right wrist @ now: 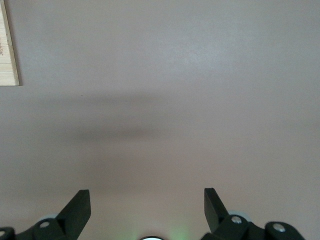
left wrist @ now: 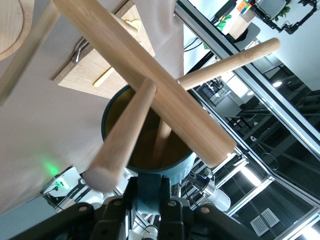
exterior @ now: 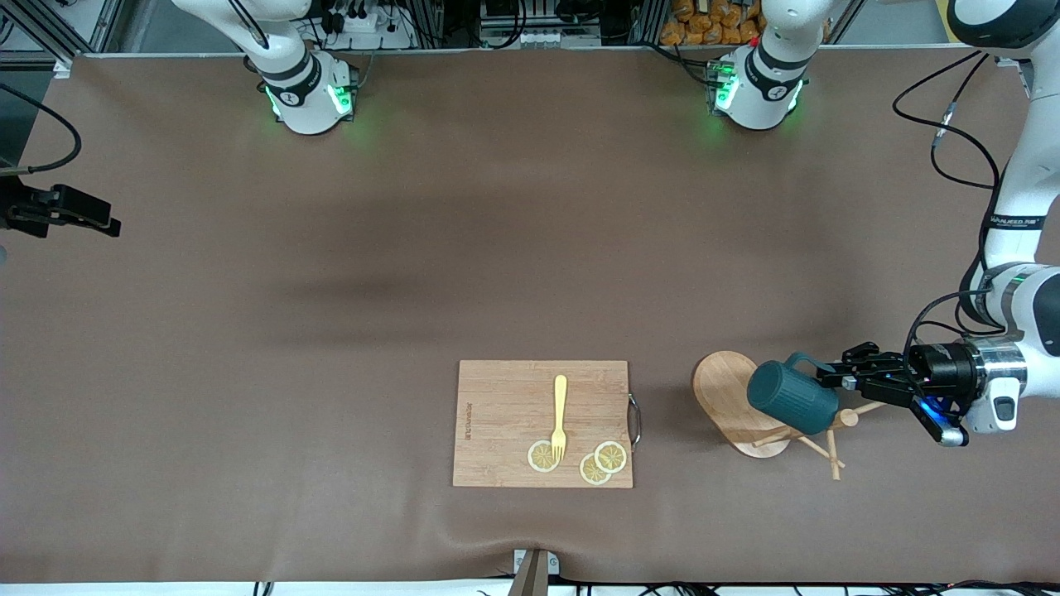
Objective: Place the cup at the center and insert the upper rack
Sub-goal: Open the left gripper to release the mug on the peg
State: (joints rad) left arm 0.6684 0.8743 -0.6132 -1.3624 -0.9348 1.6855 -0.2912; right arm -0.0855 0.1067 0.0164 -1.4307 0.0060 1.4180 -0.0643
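- The left gripper [exterior: 828, 377] is clenched on the loop handle of the small dark teal cup [exterior: 793, 399], near the left arm's end of the table.
- The cup lies tilted on its side, over the light wooden mug tree [exterior: 730, 397].
- The mug tree stands upright; its oval bamboo base [exterior: 720, 389] lies flat and its thin pegs [exterior: 832, 451] point in different directions.
- In the left wrist view, the post [left wrist: 150, 85] crosses the cup's yellowish-tan opening [left wrist: 145, 145].
- The rectangular wooden cutting board [exterior: 505, 414] lies beside the mug tree, toward the right arm's end, and carries a yellow fork [exterior: 560, 416] and three lemon slices [exterior: 610, 456].
- The right gripper [right wrist: 145, 212] waits with released fingers above the bare brown table [exterior: 331, 331].
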